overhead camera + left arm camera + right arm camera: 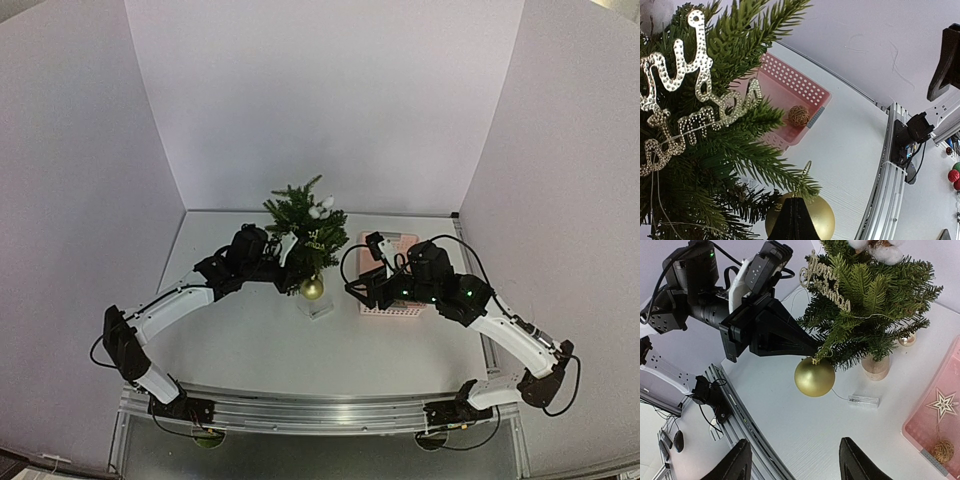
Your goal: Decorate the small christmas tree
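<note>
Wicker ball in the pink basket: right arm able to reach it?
Probably yes: the right gripper is open and empty beside the pink basket; the wicker ball lies uncovered in its corner.

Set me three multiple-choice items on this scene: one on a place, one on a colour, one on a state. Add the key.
1. Where does the wicker ball lie?
A) at the tree's top
B) in the pink basket
C) in a gripper

2. What colour is the large ball hanging low on the small christmas tree?
A) red
B) silver
C) gold

3. How is the right gripper?
A) open and empty
B) shut on a ribbon
C) shut on a branch

Key: 1 B, it rests on the basket's floor near a corner; 2 C, its surface is shiny gold; 3 A, its jaws stand apart with nothing between them.
</note>
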Controlling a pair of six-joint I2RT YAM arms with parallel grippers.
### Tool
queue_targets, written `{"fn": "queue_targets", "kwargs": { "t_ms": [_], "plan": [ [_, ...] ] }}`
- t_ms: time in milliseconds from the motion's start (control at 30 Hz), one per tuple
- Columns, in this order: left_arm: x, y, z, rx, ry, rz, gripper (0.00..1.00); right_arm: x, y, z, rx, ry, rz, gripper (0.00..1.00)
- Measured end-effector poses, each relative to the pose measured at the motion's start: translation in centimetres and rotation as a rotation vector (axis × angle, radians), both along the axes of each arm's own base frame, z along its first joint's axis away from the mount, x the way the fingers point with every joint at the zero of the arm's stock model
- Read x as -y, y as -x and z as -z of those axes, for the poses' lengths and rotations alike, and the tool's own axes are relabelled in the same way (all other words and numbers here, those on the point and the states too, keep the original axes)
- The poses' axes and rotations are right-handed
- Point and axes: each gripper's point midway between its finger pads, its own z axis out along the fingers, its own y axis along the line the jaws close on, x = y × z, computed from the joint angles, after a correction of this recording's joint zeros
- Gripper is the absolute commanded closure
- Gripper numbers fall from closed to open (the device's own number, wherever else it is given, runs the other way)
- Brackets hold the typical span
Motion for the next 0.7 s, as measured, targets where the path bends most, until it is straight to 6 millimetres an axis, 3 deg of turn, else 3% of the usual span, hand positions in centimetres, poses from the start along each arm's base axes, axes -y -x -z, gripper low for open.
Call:
{"fn": "queue_targets", "kwargs": {
  "t_ms": [700],
  "plan": [
    [-0.5,-0.3,1.7,-0.031,-0.037,-0.027,1.0,0.0,0.0,0.0,-0.001,-0.001,-0.001,0.42]
  ]
}}
